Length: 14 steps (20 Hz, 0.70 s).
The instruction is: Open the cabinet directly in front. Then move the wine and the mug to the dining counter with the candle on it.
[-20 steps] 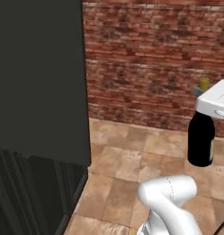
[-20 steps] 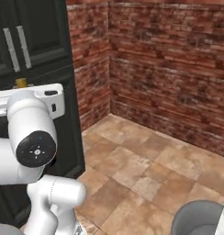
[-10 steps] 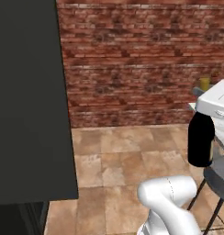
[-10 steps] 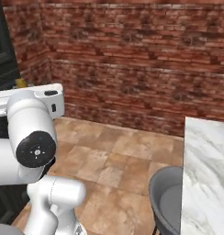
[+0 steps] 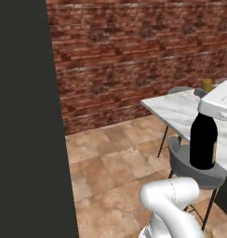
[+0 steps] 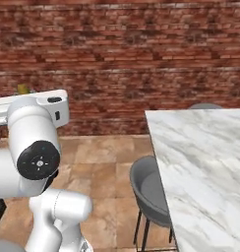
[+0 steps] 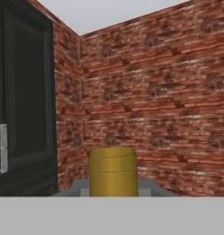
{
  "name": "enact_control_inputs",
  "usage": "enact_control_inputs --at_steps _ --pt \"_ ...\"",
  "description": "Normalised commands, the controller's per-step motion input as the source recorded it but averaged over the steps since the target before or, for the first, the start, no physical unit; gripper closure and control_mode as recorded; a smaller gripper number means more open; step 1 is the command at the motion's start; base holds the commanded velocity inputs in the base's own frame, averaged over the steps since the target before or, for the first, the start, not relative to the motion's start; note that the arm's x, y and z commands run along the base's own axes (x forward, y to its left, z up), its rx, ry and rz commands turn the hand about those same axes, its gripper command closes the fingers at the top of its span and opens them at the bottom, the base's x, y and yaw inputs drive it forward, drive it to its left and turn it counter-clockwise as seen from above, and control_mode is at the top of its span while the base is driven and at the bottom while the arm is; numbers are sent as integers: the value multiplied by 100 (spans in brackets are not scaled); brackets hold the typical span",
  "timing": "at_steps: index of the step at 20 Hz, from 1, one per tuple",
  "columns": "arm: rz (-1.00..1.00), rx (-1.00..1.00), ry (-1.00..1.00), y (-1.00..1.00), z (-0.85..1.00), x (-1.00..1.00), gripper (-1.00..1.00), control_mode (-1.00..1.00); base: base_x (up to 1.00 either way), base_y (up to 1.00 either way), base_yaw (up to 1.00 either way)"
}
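My gripper (image 5: 213, 107) is shut on the neck of the wine (image 5: 203, 142), a dark bottle that hangs upright below the white hand. Its gold cap (image 5: 207, 85) pokes out above the hand and stands between the fingertips in the hand view (image 7: 113, 170). The bottle is raised in front of the near end of the dining counter (image 5: 178, 108), whose veined marble top (image 6: 205, 162) also fills the right of the right base view. The black cabinet (image 7: 22, 105) with a silver handle lies to the left in the hand view. The mug and the candle are out of view.
A round grey stool (image 5: 195, 171) stands at the counter's near side, also seen from the right (image 6: 147, 189). A tall black panel (image 5: 24, 121) blocks the left. A brick wall (image 5: 134, 56) runs behind, with tiled floor (image 5: 110, 158) between.
The whole picture has swept sideways, so the base has turned. The marble counter and stool have come into view. The bottle stays in the gripper's grip.
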Motion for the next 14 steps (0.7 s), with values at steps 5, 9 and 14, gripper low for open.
enact_control_inputs --at_steps 5,9,14 --pt "0 0 0 0 0 0 100 100 -8 0 -55" --pt "0 0 0 0 0 0 100 100 -7 0 -54" --pt "0 0 0 0 0 0 100 100 -9 0 -54"
